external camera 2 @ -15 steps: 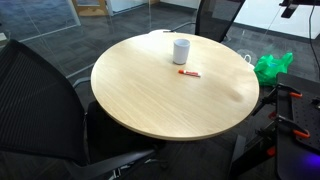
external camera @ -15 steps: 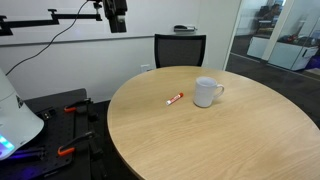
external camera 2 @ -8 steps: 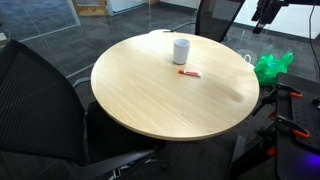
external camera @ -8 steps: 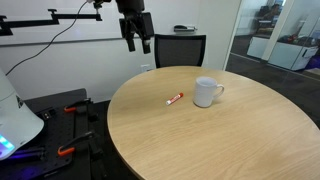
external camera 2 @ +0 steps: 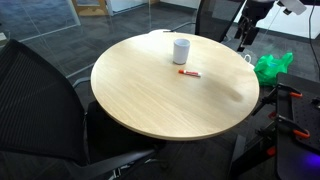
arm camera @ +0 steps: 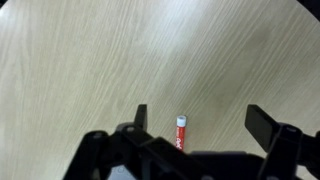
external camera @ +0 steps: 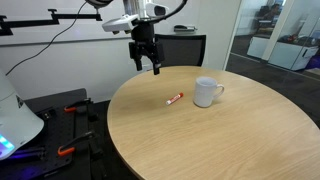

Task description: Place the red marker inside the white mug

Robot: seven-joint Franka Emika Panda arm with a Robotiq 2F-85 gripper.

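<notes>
Two fingers spread wide with nothing between them: the gripper (external camera: 146, 67) is empty and hangs in the air above the far rim of the round table (external camera: 200, 140), just in front of the black chair (external camera: 180, 48). That is a big change from a second ago, when it sat high up by the wall, well off the tabletop. Half a second back it was partway down, and now it has swung in lower and closer to the wood. In an exterior view the gripper (external camera 2: 245, 38) shows beyond the far edge of the table (external camera 2: 160, 100), having come down from the top corner. The red marker (external camera: 174, 98) has not budged. It lies flat on the table just beside the white mug (external camera: 207, 92), not touching it, on the side away from the handle. The mug stands upright, exactly where it was. In the wrist view the marker (arm camera: 181, 132) now appears low in the picture between the parted fingers, lying on the wood (arm camera: 100, 60). The other exterior view shows the same pair, the marker (external camera 2: 189, 74) in front of the mug (external camera 2: 181, 50).
</notes>
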